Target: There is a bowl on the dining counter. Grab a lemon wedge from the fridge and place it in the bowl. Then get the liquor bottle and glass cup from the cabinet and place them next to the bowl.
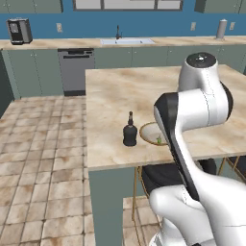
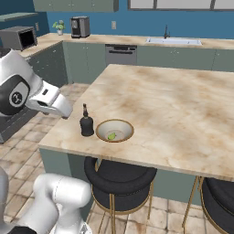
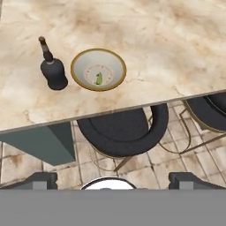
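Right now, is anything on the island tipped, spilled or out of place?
Nothing stands out. The liquor bottle stands upright beside the bowl on the dining counter, and the lemon wedge lies inside the bowl. No spill shows.

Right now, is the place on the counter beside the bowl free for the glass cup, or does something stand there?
One side is taken: the bottle stands upright close beside the bowl. The lemon wedge lies inside the bowl. On the bowl's other side the counter is bare, so nothing visible blocks that place.
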Available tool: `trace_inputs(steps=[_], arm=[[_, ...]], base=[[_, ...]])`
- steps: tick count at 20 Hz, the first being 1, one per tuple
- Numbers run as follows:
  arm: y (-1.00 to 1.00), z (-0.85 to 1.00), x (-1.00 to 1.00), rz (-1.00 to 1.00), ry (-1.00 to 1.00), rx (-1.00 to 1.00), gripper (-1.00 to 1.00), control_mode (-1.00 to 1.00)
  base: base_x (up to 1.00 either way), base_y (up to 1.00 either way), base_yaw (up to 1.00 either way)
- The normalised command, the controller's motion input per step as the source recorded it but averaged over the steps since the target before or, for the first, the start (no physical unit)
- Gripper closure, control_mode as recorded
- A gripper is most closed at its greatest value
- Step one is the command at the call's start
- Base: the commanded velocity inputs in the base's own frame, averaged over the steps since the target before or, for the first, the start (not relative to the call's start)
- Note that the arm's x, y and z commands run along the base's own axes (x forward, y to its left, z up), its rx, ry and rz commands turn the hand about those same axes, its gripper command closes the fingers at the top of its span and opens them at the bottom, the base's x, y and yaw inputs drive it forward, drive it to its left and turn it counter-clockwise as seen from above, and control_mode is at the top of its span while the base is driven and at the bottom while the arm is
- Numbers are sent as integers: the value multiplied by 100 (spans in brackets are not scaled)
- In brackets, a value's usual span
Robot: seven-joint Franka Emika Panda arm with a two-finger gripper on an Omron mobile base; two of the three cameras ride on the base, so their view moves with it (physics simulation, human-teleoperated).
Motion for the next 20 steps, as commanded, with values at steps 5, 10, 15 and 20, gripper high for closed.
trace_inputs(steps=[5,10,15,20], arm=[[0,-32,0,0,16,0,-100,-100],[0,-24,-2,0,12,0,-100,-100],[0,-3,-8,0,0,0,-100,100],[0,0,0,0,0,0,-100,100]], base=[[0,0,0],[0,0,0],[-71,-9,-4],[-100,-76,-29]])
